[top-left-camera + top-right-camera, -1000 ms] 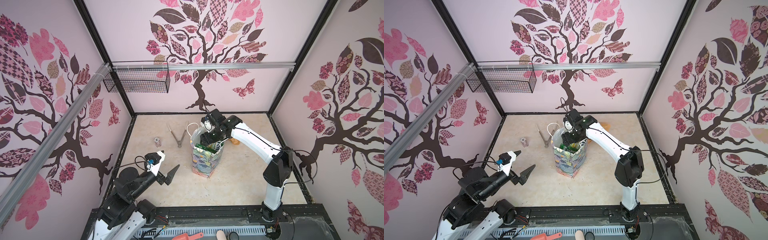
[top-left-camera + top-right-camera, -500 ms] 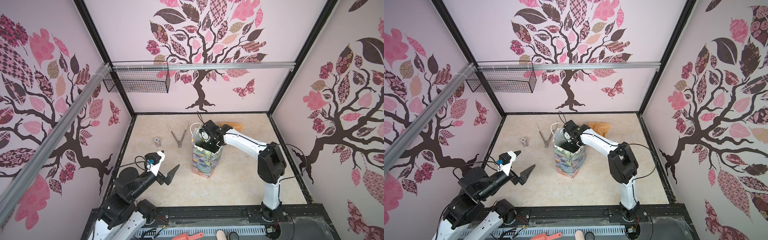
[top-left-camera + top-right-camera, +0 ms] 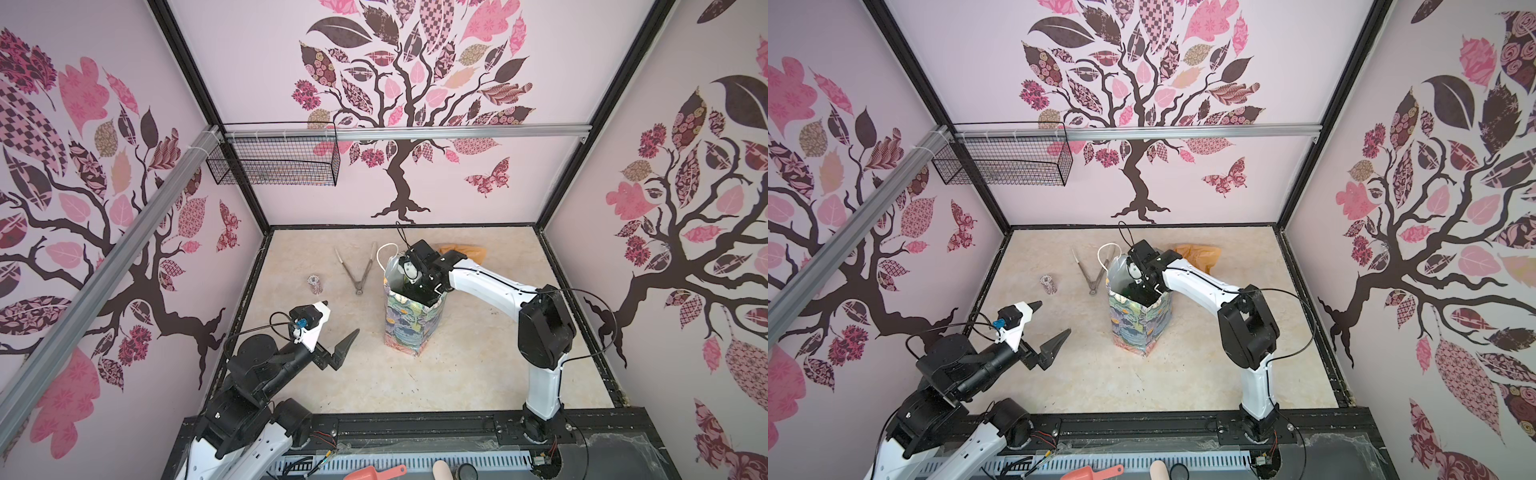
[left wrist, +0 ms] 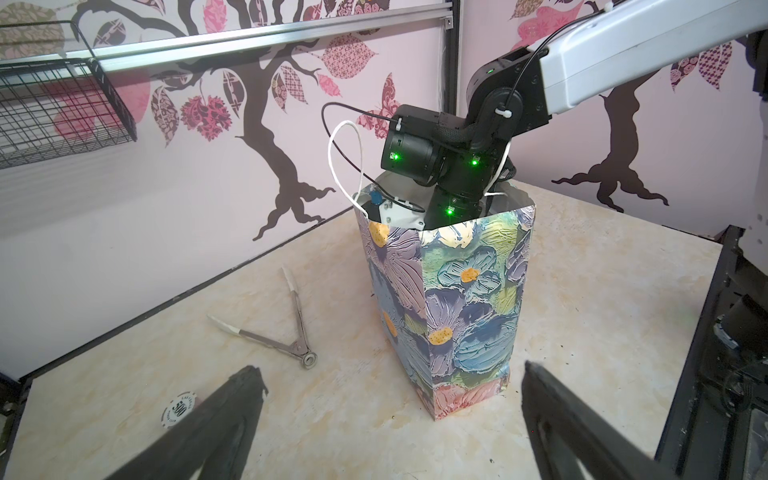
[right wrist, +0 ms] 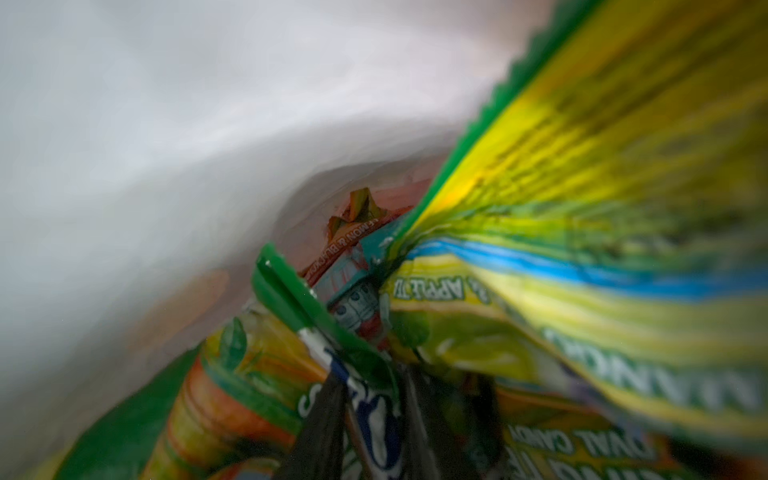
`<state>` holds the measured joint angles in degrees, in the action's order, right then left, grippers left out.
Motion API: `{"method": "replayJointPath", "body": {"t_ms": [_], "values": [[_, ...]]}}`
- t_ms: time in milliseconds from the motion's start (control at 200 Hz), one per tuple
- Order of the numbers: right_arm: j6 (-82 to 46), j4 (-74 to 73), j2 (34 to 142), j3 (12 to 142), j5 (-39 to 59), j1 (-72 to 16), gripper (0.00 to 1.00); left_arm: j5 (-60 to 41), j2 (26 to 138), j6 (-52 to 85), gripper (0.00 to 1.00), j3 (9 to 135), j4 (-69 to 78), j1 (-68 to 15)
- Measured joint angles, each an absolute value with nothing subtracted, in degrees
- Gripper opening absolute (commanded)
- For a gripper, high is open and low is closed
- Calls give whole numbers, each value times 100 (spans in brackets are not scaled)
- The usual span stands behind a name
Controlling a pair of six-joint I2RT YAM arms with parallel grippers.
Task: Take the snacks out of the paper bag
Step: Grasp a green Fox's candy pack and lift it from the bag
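The floral paper bag (image 3: 409, 328) (image 3: 1140, 320) (image 4: 457, 299) stands upright mid-table in both top views. My right arm reaches down into its mouth, so the bag's wall hides the fingers from above. In the right wrist view my right gripper (image 5: 374, 419) is closing on the top edge of a green-yellow snack pouch (image 5: 299, 299). Beside it lie another green-yellow pouch (image 5: 582, 208) and a teal-red pouch (image 5: 353, 291). An orange pouch (image 3: 465, 251) (image 3: 1198, 253) lies on the table behind the bag. My left gripper (image 3: 338, 320) (image 3: 1054, 318) (image 4: 390, 372) hangs open and empty, left of the bag.
Metal tongs (image 3: 357, 270) (image 4: 286, 336) lie open left of the bag, with a stack of poker chips (image 3: 314, 284) (image 4: 179, 409) further left. A wire basket (image 3: 274, 160) hangs on the back-left rail. The bag's white cord handle (image 4: 345, 158) loops up beside my right wrist.
My right arm has gone down into the bag from above its rim, and its jaws are closing onto a pouch edge. The left arm has not moved.
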<state>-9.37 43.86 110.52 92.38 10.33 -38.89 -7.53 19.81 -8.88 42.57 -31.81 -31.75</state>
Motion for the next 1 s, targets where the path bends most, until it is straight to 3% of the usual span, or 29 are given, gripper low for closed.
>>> {"method": "replayJointPath", "body": {"t_ms": [90, 230, 1000], "values": [[-963, 4370, 10930, 9233, 1028, -3894, 7, -753, 1981, -888, 99, 4257, -3181, -3175], [-1050, 4344, 10687, 9229, 1048, -3889, 3, -753, 1981, -888, 98, 4257, -3181, -3175], [-1415, 3498, 9166, 9321, 742, -3892, 0, -753, 1981, -899, 98, 4257, -3181, -3175]]}}
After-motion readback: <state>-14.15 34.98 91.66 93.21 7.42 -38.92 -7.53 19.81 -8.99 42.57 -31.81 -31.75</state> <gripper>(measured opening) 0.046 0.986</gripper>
